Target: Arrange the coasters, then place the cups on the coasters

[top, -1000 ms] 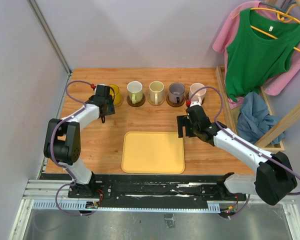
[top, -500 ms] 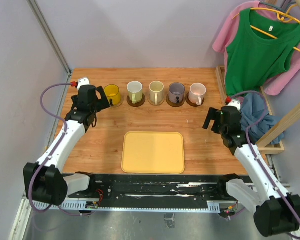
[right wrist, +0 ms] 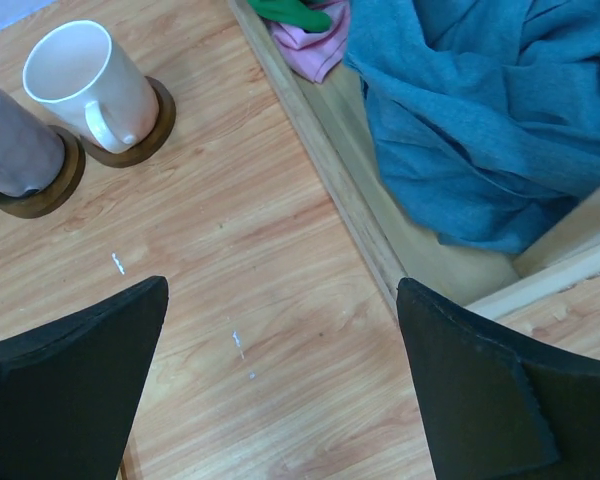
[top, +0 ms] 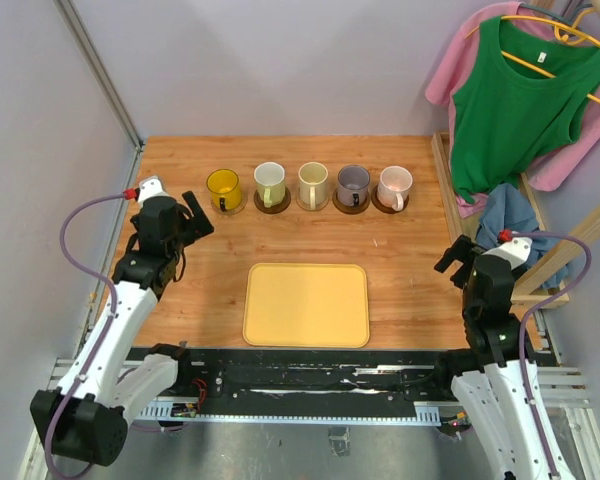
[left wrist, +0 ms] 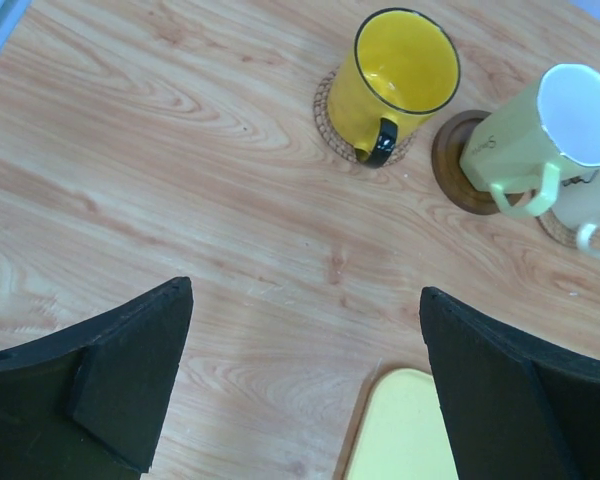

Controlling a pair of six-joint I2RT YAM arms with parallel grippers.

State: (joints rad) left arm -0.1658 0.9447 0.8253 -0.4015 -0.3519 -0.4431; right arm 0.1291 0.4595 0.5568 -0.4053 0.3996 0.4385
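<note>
Five cups stand in a row at the back of the table, each on a coaster: yellow cup [top: 224, 186], cream-green cup [top: 269, 183], cream-white cup [top: 313, 182], grey-purple cup [top: 353, 183], pale pink cup [top: 394, 184]. The left wrist view shows the yellow cup [left wrist: 405, 75] on a tan coaster [left wrist: 330, 110] and the cream-green cup [left wrist: 540, 125] on a dark coaster [left wrist: 450, 170]. My left gripper [top: 195, 218] [left wrist: 305, 290] is open and empty, near-left of the yellow cup. My right gripper [top: 458, 262] [right wrist: 282, 285] is open and empty, near-right of the pink cup [right wrist: 85, 85].
A yellow rectangular tray [top: 307, 305] lies at the table's near middle. A wooden rack rail [top: 448, 190] [right wrist: 320, 150] runs along the right edge, with a blue cloth [top: 505, 235] [right wrist: 480, 120] behind it. Green and pink shirts [top: 515, 100] hang above.
Both arms have risen, the right also moving to the right side. Both jaws have opened wider.
</note>
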